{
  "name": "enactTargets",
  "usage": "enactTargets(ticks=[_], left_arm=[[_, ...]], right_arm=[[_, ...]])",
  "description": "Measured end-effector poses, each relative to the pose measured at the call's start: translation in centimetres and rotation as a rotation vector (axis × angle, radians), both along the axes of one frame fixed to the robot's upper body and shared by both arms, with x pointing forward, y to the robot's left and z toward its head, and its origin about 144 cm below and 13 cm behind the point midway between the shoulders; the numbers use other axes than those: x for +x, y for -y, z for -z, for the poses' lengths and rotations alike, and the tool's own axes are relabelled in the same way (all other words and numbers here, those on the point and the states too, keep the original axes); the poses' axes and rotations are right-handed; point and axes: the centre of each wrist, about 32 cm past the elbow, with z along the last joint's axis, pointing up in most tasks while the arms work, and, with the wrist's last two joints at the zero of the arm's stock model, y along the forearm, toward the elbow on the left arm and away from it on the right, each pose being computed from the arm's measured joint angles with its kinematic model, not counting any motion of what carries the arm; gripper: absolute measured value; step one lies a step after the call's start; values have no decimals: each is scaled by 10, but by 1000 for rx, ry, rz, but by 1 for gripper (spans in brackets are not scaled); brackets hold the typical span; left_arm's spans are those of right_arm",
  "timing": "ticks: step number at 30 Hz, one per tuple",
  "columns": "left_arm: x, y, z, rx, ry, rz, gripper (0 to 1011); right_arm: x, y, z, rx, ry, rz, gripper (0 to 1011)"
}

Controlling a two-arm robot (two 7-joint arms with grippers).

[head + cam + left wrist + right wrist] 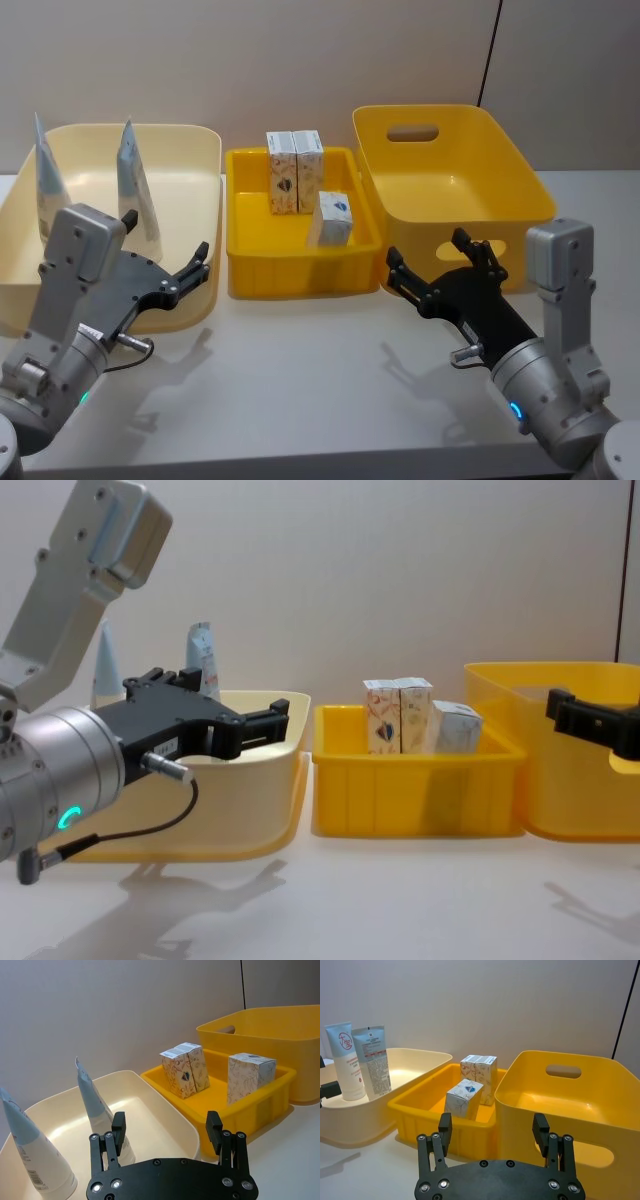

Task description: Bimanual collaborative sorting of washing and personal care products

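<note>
Two pale blue-white squeeze tubes (135, 190) (46, 185) stand upright in the cream bin (190, 135) at the left. Two beige patterned cartons (295, 172) stand side by side at the back of the small yellow tray (300, 275). A pale grey-blue carton (334, 218) stands in front of them. My left gripper (165, 240) hovers open and empty over the cream bin's front right part, near the closer tube (95, 1105). My right gripper (430, 255) is open and empty in front of the large yellow bin (500, 200), pointing at its front wall.
The three containers stand in a row along the back of the grey table, with a wall behind them. The large yellow bin holds nothing and has handle cut-outs. Bare tabletop lies in front of the bins, between my two arms.
</note>
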Motion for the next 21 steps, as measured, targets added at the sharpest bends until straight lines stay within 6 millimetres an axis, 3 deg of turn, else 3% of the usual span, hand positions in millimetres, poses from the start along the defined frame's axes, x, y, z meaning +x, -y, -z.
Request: enactTargets(ticks=[12, 21], left_arm=[[0, 0, 0, 0, 0, 0, 999], [0, 0, 0, 0, 0, 0, 1000]], right_arm=[[0, -1, -1, -1, -4, -2, 1001], [-4, -13, -20, -8, -59, -10, 1001]])
